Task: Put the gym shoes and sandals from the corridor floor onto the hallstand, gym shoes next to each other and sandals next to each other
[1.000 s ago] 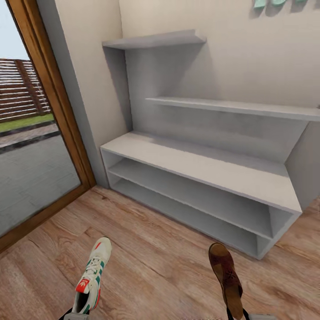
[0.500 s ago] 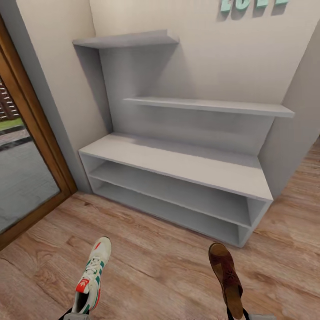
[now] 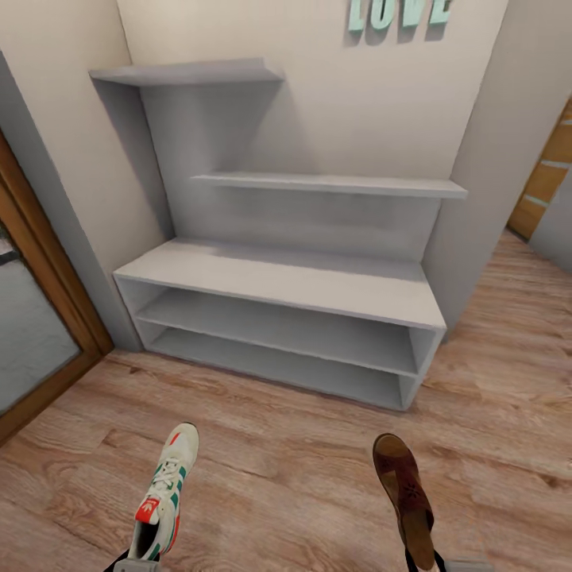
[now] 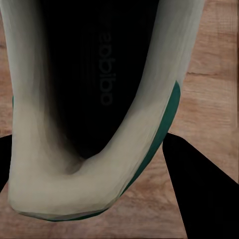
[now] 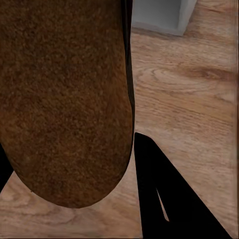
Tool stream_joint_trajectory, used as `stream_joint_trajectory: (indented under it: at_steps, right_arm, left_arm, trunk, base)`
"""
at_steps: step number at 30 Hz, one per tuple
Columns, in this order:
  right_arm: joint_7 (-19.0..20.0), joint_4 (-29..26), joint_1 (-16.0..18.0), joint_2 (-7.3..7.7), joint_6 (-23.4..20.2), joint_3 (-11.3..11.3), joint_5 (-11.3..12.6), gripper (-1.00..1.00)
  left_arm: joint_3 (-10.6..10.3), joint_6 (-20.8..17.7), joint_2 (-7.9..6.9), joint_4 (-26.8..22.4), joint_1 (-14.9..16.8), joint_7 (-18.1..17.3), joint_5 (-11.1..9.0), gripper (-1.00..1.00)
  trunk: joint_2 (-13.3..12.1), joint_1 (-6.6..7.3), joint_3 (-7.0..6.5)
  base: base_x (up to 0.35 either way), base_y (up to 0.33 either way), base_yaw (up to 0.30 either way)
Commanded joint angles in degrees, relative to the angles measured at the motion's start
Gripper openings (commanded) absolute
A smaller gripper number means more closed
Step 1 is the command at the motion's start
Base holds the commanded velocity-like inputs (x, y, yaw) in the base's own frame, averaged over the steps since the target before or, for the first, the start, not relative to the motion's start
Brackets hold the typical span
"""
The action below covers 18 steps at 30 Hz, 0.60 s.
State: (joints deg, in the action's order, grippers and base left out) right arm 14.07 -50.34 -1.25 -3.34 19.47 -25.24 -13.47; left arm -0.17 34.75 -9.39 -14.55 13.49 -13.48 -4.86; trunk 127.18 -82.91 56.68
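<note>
Sneaker (image 3: 163,496), white with green stripes and a red-orange tongue label, is held at the near edge of the head view by the left gripper (image 3: 133,562), toe pointing away toward the rack; in the left wrist view the heel collar of the sneaker (image 4: 94,124) sits between the dark fingers (image 4: 199,189), so the left claw is closed on it, above the floor (image 4: 219,74). Sandal (image 3: 405,496), brown with a dark insole, is held at the same nearness on the other side by the right gripper (image 3: 423,562), toe likewise pointing away; the right wrist view shows the sandal's suede sole (image 5: 64,99) pressed beside a dark finger (image 5: 164,194), the claw clamped on it. Floor (image 3: 302,477), light wood-grain planks, runs beyond both shoes. Rack (image 3: 278,278), pale grey, stands farther off against the wall: a wide bench top over two low open shelves, a tall back panel, and two staggered floating shelves. Teal letters (image 3: 397,12) hang on the wall above it. A wood-framed glass door (image 3: 36,318) stands left of the rack.
</note>
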Motion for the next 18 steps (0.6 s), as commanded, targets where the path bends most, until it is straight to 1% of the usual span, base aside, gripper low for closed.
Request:
stream_joint_trajectory:
  at_steps: [1, 18]
  right_arm:
    - [0.43, -0.16, 0.02, -0.09, 0.04, -0.33, -0.15, -1.0]
    - [0.43, -0.2, 0.02, -0.09, 0.04, -0.33, -0.15, -1.0]
  left_arm:
    - [0.0, 0.05, -0.01, 0.04, 0.03, -0.54, -0.5, -1.0]
    - [0.0, 0.05, -0.01, 0.04, 0.04, -0.55, -0.5, -1.0]
  trunk:
    - [0.02, 0.03, 0.04]
    - [0.02, 0.03, 0.04]
  base:
    - [-0.097, 0.109, -0.262]
    - [-0.01, 0.011, -0.262]
